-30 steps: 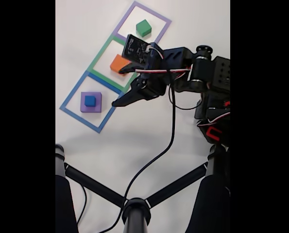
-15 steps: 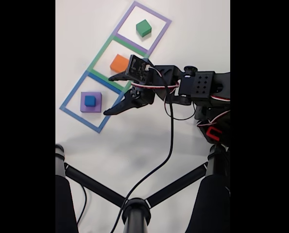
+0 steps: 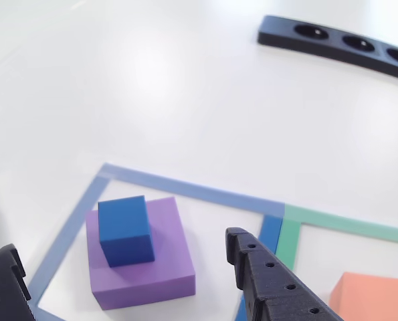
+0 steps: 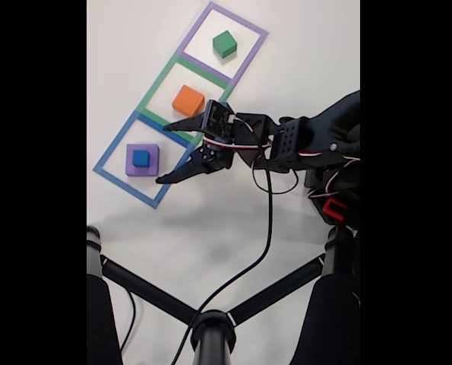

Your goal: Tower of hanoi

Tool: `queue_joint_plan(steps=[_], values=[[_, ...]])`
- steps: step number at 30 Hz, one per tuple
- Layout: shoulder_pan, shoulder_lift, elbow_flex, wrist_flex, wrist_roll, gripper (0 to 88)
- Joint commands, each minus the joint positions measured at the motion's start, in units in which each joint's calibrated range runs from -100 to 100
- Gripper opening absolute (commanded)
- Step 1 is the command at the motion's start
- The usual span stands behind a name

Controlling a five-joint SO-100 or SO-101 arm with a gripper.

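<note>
In the fixed view a small dark blue cube [image 4: 140,158] sits on top of the large purple cube [image 4: 152,162] inside the blue square outline. The orange cube [image 4: 188,99] lies alone in the green outline, and the green cube [image 4: 225,43] lies in the purple outline. My gripper [image 4: 163,152] is open just right of the purple and blue stack, holding nothing. The other view looks down between the fingers [image 3: 265,284] at the blue cube [image 3: 125,229] on the purple cube [image 3: 162,267]. The orange cube [image 3: 369,297] shows at the lower right there.
A black strip with round holes [image 3: 339,43] lies at the far side of the white table. Black stand legs [image 4: 210,323] and a cable [image 4: 268,228] cross the bottom of the fixed view. The arm's body [image 4: 324,144] stands at the right.
The open gripper has swung away from above the orange cube, down and left toward the purple and blue stack. The cubes have not moved.
</note>
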Motion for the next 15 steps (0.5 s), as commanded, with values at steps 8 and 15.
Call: queue_joint_plan(steps=[8, 15], values=[[-1.03, 14.58, -10.00, -11.39, 0.59, 36.3], [-2.18, 20.03, -14.00, -12.69, 0.59, 36.2]])
